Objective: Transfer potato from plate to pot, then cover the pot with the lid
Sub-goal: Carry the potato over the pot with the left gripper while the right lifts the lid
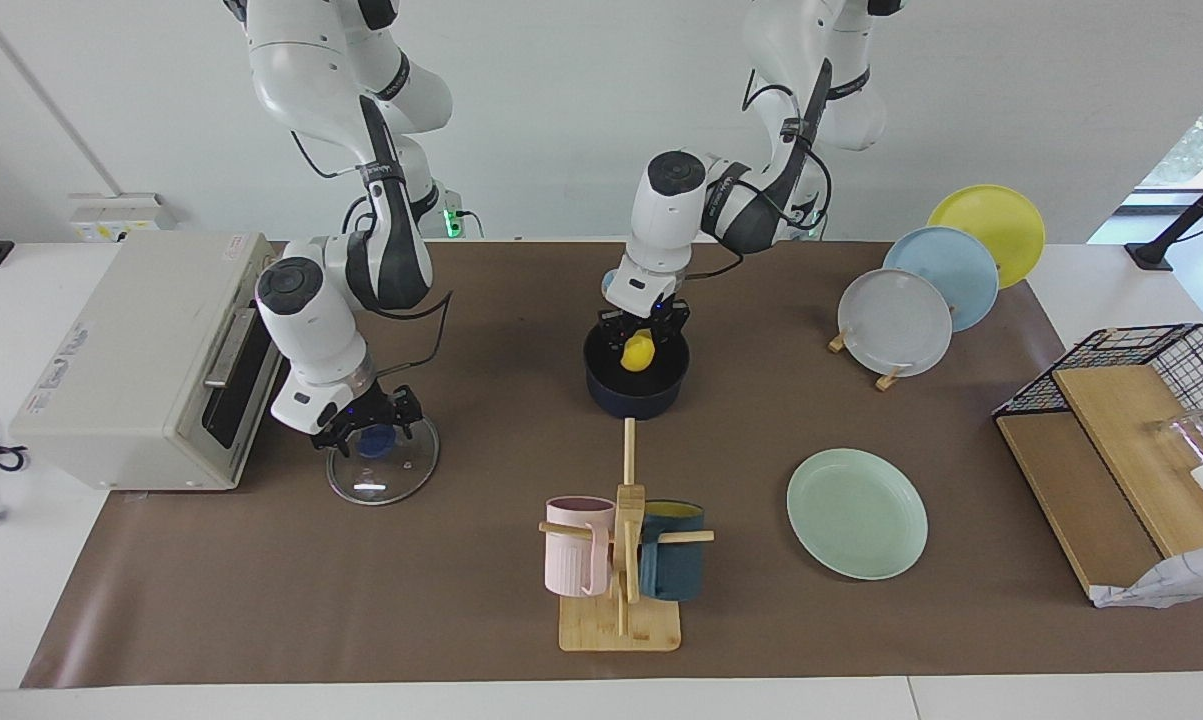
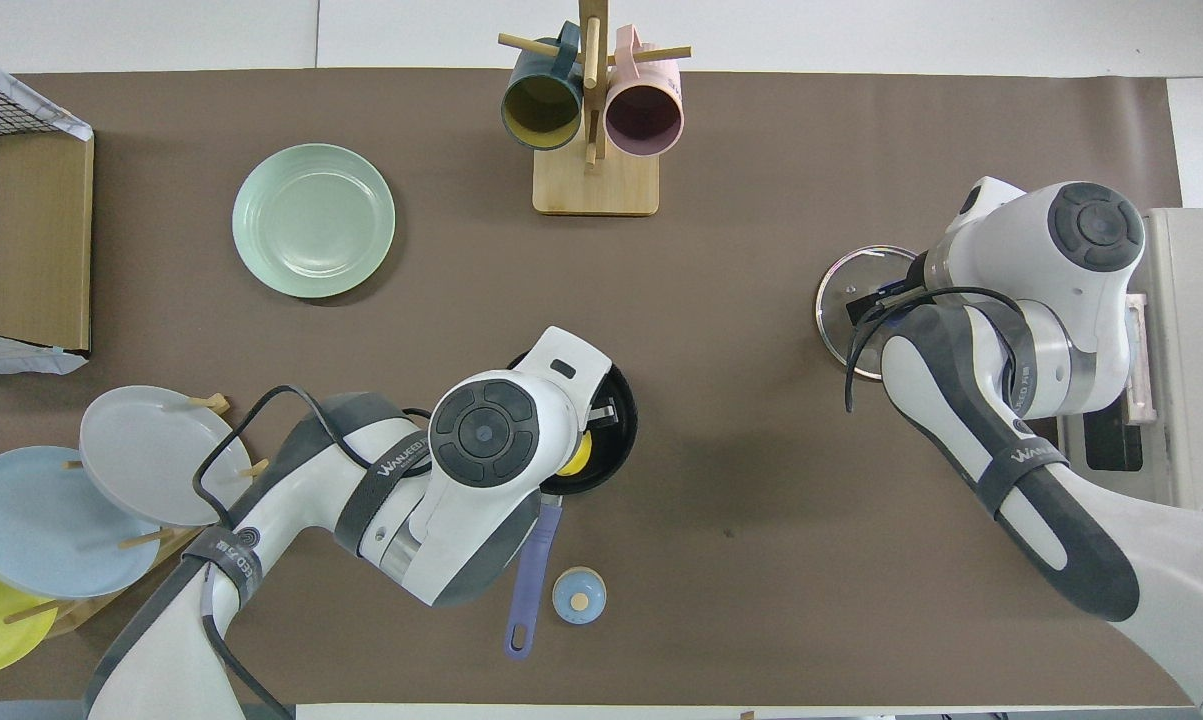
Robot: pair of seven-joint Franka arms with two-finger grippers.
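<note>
The yellow potato [image 1: 639, 357] hangs just inside the mouth of the dark blue pot [image 1: 636, 398], with my left gripper [image 1: 639, 344] shut on it. In the overhead view the potato [image 2: 576, 456] peeks out from under the left wrist over the pot [image 2: 622, 420], whose long handle [image 2: 529, 570] points toward the robots. The glass lid [image 1: 383, 478] lies flat on the mat in front of the oven. My right gripper [image 1: 368, 432] is low over it, open, with its fingers either side of the blue knob [image 1: 373, 443]. The mint-green plate [image 1: 856, 512] lies bare.
A mug rack [image 1: 621, 560] with a pink and a teal mug stands farther from the robots than the pot. A toaster oven [image 1: 131, 360] is beside the lid. Upright plates on a rack [image 1: 896, 320], a wire basket with boards [image 1: 1111, 440] and a small bell [image 2: 579, 596] by the pot handle.
</note>
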